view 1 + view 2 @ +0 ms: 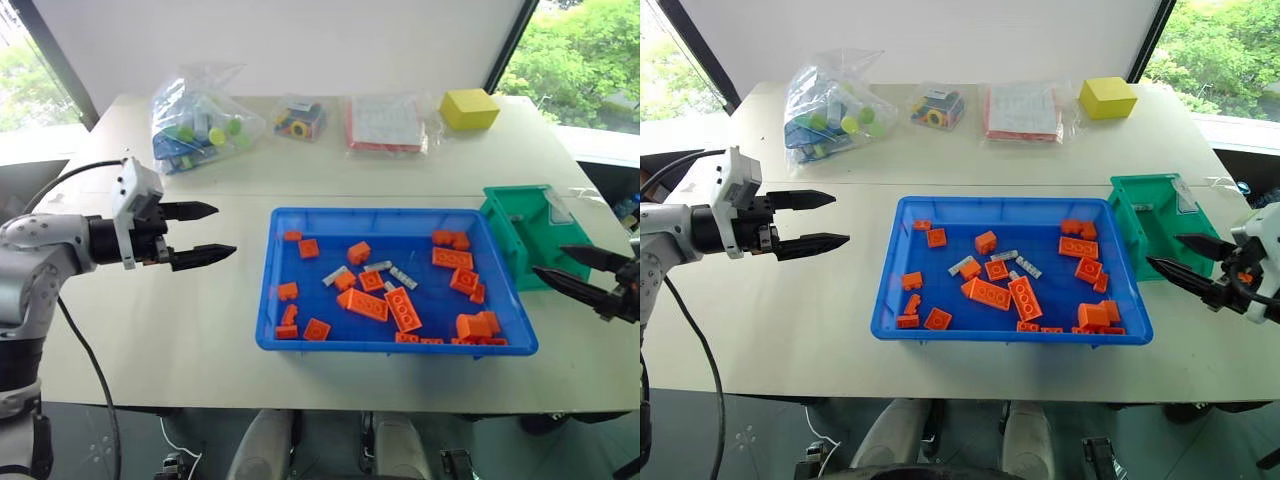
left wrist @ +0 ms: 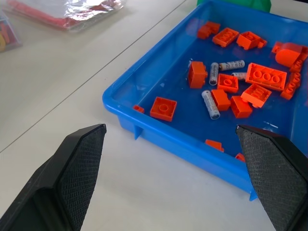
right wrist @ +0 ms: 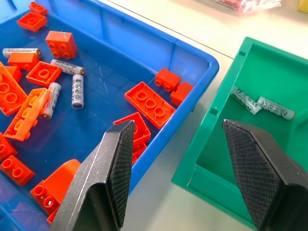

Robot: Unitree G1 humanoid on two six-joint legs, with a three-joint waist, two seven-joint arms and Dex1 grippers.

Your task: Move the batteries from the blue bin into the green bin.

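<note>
The blue bin (image 1: 380, 212) sits mid-table with orange bricks (image 1: 404, 308) scattered in it. Several grey batteries (image 3: 77, 91) lie among the bricks near its middle, and they show from the head too (image 1: 403, 278). The green bin (image 1: 505, 235) stands against the blue bin's right end and has two batteries (image 3: 274, 108) on its floor. My left gripper (image 1: 222, 231) hovers open over bare table left of the blue bin, pointing toward it. My right gripper (image 1: 550, 259) hangs open and empty at the near right corner, by the green bin's front.
A yellow block (image 1: 469, 108) stands at the back right. Clear bags of parts (image 1: 200, 125) and a flat packet (image 1: 385, 123) lie along the far side. Bare table stretches left of the blue bin and in front of it to the near edge.
</note>
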